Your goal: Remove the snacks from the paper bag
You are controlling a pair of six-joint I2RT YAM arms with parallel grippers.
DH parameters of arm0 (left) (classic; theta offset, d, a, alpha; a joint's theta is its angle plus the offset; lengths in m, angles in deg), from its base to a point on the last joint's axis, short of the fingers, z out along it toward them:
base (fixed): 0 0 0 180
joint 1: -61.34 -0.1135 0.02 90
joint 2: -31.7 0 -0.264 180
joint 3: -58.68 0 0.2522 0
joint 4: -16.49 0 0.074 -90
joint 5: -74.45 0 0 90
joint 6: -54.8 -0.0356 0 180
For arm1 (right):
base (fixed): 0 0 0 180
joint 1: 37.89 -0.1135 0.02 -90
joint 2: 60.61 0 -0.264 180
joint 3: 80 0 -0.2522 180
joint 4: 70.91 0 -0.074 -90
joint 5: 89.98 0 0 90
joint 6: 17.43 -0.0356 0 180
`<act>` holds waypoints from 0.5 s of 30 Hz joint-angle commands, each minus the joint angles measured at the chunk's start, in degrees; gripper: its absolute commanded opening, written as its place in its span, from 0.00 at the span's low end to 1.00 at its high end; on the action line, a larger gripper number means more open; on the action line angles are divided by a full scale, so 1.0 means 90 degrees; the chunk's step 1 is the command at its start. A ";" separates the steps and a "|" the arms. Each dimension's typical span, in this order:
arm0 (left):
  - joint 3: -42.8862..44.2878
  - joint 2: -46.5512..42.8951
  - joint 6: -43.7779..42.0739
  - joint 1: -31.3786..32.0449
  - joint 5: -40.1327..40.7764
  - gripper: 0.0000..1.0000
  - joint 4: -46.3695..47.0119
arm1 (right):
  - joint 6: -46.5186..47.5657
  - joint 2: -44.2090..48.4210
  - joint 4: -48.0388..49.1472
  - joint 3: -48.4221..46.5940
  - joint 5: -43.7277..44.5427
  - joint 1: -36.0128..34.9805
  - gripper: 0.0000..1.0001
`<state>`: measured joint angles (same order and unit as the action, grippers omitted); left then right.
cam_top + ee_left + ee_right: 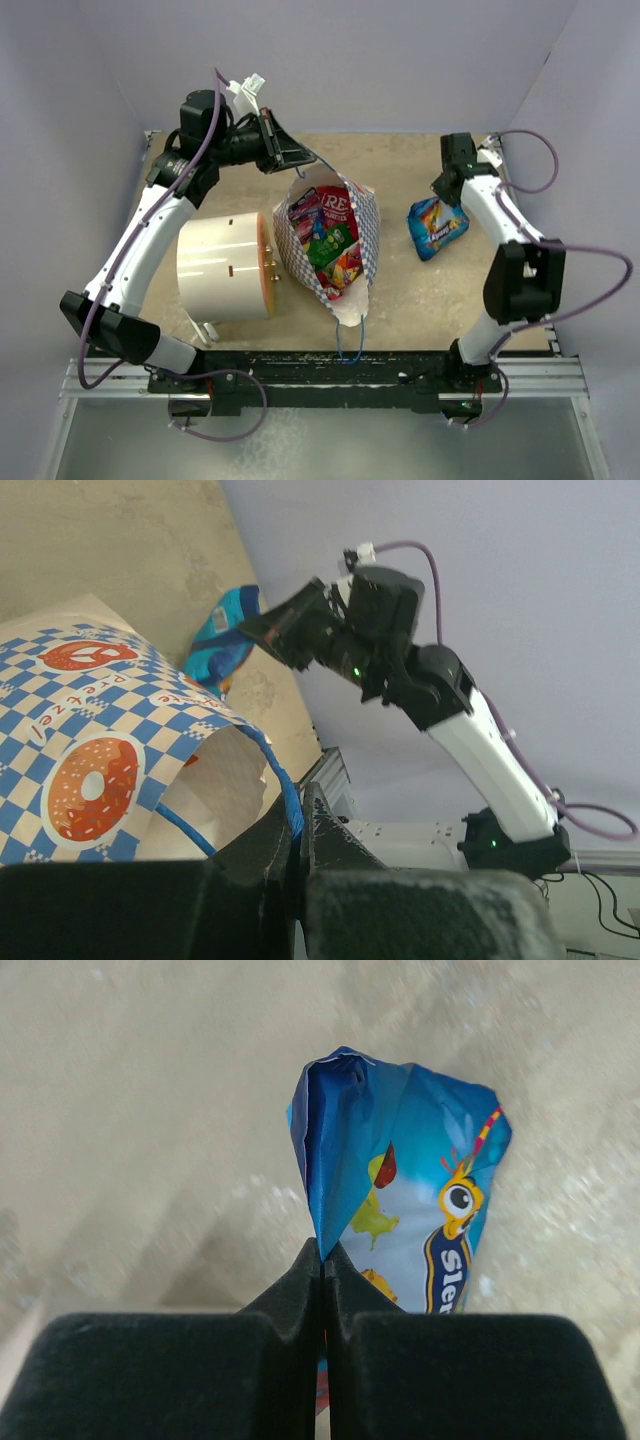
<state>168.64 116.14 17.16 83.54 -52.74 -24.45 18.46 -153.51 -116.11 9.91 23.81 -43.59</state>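
While left pincer [299, 825] clamps bag [100, 720], right pincer [321, 1260] clamps blue packet [420, 1180], cylinder [222, 265] perhaps touching.

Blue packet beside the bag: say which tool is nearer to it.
Right. The right tool is shut on an edge of the blue packet; the left tool is on the far side of the bag, pinching its handle.

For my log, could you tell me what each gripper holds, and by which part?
The left gripper holds the paper bag by its blue cord handle; the right gripper holds the blue snack packet by one end.
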 commanded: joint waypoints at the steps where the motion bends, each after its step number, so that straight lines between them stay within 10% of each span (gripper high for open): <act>1: 0.0005 -0.0356 -0.0210 -0.0053 -0.0198 0.00 0.0412 | -0.0119 -0.1086 0.0688 -0.1487 -0.0272 0.0212 0.00; 9: -0.0021 -0.0493 -0.0398 -0.0039 -0.0304 0.00 0.0371 | 0.1206 -0.1719 0.0777 -0.2298 -0.2560 0.0252 0.50; 15: -0.0172 -0.0520 -0.0588 0.0022 -0.0480 0.00 0.0262 | 0.2107 -0.0190 0.0643 -0.0525 -0.3181 0.0252 0.58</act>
<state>167.48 114.50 14.47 83.56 -55.01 -24.58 29.59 -165.16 -109.40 -0.78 2.19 -41.31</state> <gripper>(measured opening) 0.012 0.577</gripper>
